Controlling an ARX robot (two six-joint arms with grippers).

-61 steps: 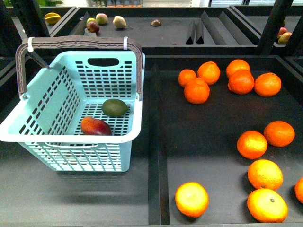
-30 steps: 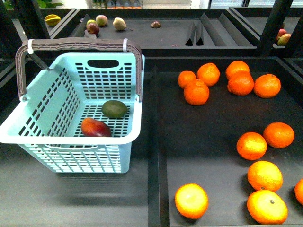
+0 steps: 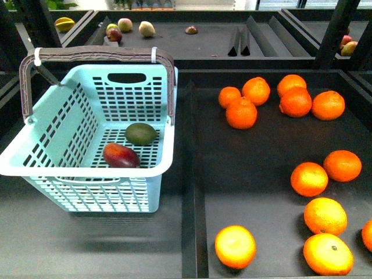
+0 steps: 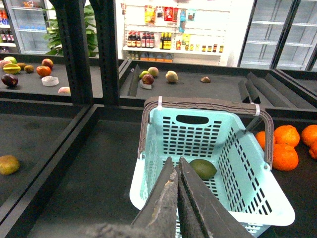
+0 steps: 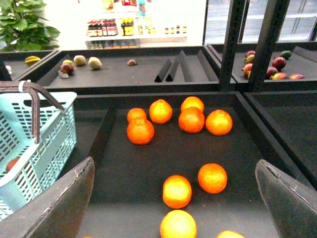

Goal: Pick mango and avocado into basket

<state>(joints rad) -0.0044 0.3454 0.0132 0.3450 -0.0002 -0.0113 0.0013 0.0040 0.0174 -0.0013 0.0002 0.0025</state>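
Fruit sits in the basket [image 3: 87,110]: one mango [image 3: 121,155] and one avocado [image 3: 140,133]. They lie on the basket floor, close together but not touching, with the mango nearer the front wall. The basket is light teal with two brown handles [image 3: 96,53] standing up together. It rests on the dark shelf [image 3: 93,244], left of a raised divider [image 3: 193,192].

Right of the divider lie twelve oranges [image 3: 241,112]: six in a group at the back, two side by side further forward, and four near the front, one of them cut off by the edge.

In the left wrist view, the left gripper [image 4: 177,168] is pressed shut with nothing in it, above the basket. In the right wrist view, the right gripper [image 5: 176,186] is spread wide and empty, over the oranges.
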